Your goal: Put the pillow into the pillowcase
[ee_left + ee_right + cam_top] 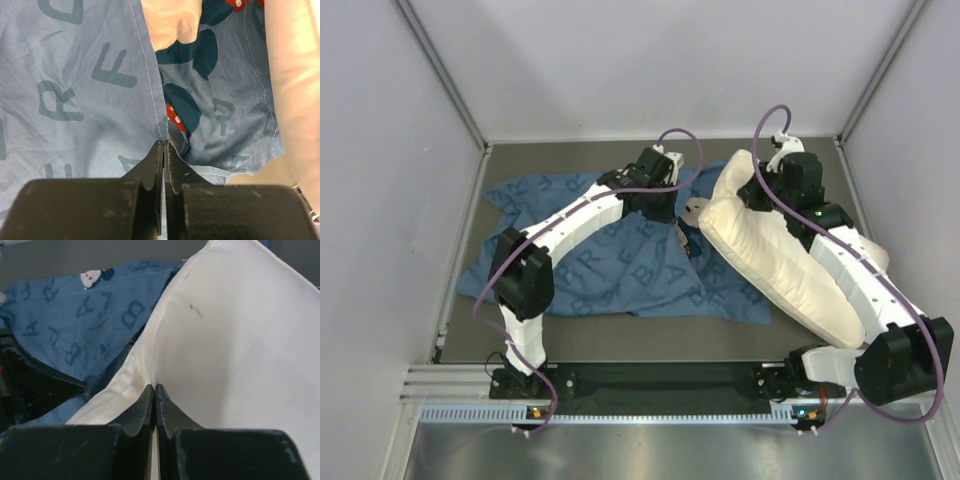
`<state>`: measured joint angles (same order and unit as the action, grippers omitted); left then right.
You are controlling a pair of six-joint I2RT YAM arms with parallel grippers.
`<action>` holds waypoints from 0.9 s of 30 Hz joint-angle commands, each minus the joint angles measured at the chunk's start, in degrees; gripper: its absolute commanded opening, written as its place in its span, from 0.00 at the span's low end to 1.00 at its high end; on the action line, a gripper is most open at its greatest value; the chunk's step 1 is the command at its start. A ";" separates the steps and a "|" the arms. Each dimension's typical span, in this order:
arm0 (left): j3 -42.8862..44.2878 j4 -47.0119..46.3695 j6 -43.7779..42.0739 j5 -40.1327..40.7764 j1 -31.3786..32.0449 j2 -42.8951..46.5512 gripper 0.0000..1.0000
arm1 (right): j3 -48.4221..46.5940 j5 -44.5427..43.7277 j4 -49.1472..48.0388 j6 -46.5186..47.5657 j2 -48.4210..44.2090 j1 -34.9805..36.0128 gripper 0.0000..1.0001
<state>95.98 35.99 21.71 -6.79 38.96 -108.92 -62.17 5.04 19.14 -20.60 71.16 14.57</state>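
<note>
Surroundings: pale walls [620, 60] are boxing in the dark grey desk [620, 335] you are working on.
Pillowcase: the pillowcase [590, 270] is lying crumpled and spread across the left and middle of the desk, its darker letters [112, 67] facing up.
Left gripper: your left gripper [164, 146] is reaching over the middle of the cloth. It is pinching fully closed on a stitched edge of the pillowcase, right beside a red bow [175, 117] in the print.
Pillow: the pillow [770, 260] is being held up diagonally over the right side of the desk and overlapping the pillowcase's right part. Your right arm is stretching along the top of it.
Right gripper: your right gripper [154, 390] is squeezing fully closed on the pillow's seam at its far end, with cream fabric rising on its right and folding away on its left.
Relation: the pillow's far end is sitting just beside your left gripper, on its right, so the two grippers are working near each other.
Beyond: from the right wrist you are seeing blue cloth and a white mouse face [91, 277] behind the pillow's edge.
</note>
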 commanded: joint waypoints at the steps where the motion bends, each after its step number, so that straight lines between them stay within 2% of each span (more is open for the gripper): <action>1: -0.10 -2.50 -0.71 -0.16 -0.11 1.08 0.00 | -5.15 7.70 -12.35 1.44 -0.75 1.43 0.00; 6: 0.60 -2.33 -0.36 -0.16 -0.20 1.26 0.00 | -1.73 11.56 -15.70 1.97 1.17 2.22 0.00; 11: 2.28 -1.27 -0.27 1.24 -0.20 1.61 0.00 | 2.57 19.38 -17.38 3.46 4.08 3.36 0.00; 16: 3.42 -0.13 -0.53 3.27 -0.29 1.87 0.00 | 7.23 19.75 -16.68 7.32 4.08 7.05 0.00; 23: 3.60 0.75 -0.18 5.38 -0.46 2.40 0.00 | 15.05 20.62 -16.59 8.03 0.39 7.41 0.00; 27: 2.46 0.05 -0.53 3.98 -0.38 3.01 0.00 | 15.68 20.28 -15.45 8.91 0.82 7.32 0.00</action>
<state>97.51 37.26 21.71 -2.72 38.79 -108.90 -46.11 24.56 6.48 -14.06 74.00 22.09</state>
